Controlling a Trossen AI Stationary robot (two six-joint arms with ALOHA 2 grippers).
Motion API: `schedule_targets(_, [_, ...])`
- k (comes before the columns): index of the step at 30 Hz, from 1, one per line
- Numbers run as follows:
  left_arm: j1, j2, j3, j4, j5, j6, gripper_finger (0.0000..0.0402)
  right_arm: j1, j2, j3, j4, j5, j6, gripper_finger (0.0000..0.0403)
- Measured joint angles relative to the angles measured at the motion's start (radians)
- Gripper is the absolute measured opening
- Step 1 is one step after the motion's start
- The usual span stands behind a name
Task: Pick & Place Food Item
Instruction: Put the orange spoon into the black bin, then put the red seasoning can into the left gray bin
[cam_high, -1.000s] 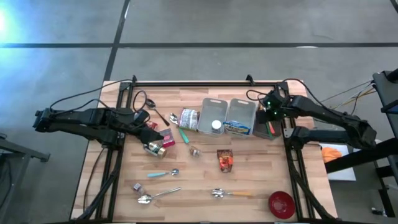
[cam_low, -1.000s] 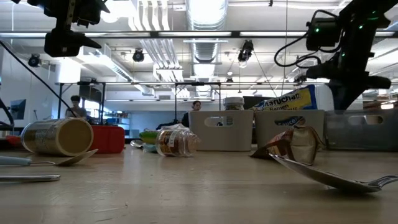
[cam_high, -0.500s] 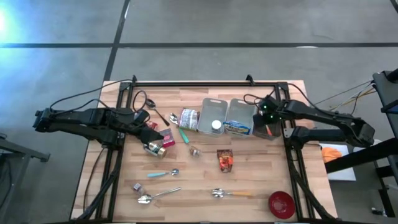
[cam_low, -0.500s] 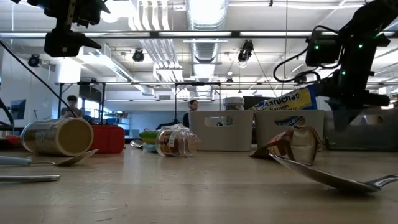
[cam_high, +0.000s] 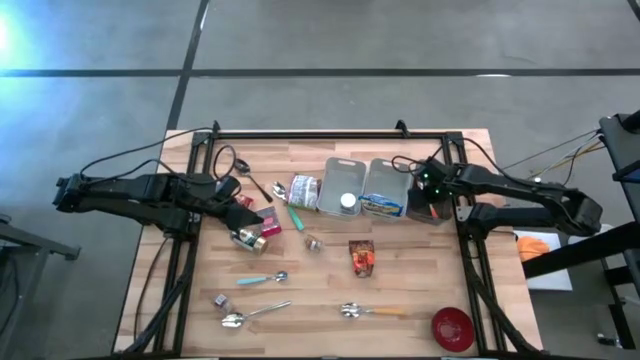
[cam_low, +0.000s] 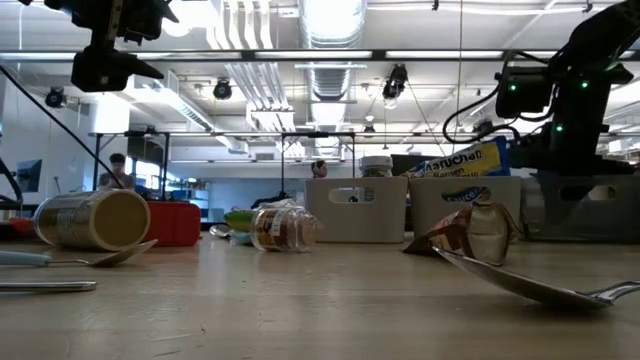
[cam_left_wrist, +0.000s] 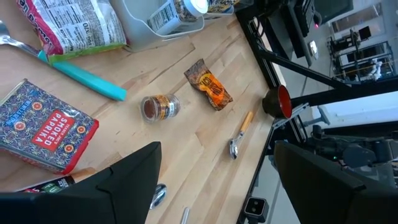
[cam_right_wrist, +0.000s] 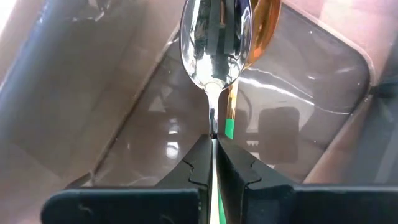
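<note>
My right gripper (cam_right_wrist: 214, 146) hangs over the clear bin (cam_high: 434, 208) at the table's right edge, shut on a metal spoon (cam_right_wrist: 214, 43). In that bin lies an amber-bowled spoon (cam_right_wrist: 264, 25) with a green handle (cam_right_wrist: 229, 127). Food items lie on the table: a chip bag (cam_high: 304, 190), a small jar (cam_high: 313, 242), an orange snack packet (cam_high: 362, 257), a paprika box (cam_left_wrist: 43, 127). My left gripper (cam_left_wrist: 217, 186) waits open above the table's left part, near a can (cam_high: 246, 238). My right gripper pinches the spoon's thin handle (cam_right_wrist: 213, 127) between its two fingertips, a little behind the bowl. The fingers point steeply down and lie along the spoon. The spoon hangs bowl-down inside the bin's walls; whether the bowl touches the floor, I cannot tell.
Two grey bins stand left of the clear one, one with a white-capped bottle (cam_high: 347, 201), one with a blue packet (cam_high: 383, 205). Spoons (cam_high: 262, 279) (cam_high: 372, 311), a teal stick (cam_high: 296, 217) and a red bowl (cam_high: 452, 327) lie across the nearer table.
My right gripper has gone down with the spoon, from above the clear bin to between its walls, staying shut. The spoon has kept its bowl-down hang.
</note>
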Motion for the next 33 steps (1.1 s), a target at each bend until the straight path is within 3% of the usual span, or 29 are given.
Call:
schedule_targets(13, [0.0,0.0,0.0,0.0,0.0,-0.007,0.0315,0.001,0.087,-0.003,0.012,0.001,-0.013,0.0008])
schedule_targets(26, [0.0,0.0,0.0,0.0,0.0,-0.016,0.0315,0.0,0.09,0.01,0.015,-0.041,-0.021,0.0011])
schedule_targets(33, [0.0,0.0,0.0,0.0,0.0,-0.016,0.0315,0.0,0.09,0.009,0.014,-0.064,-0.02,0.0086])
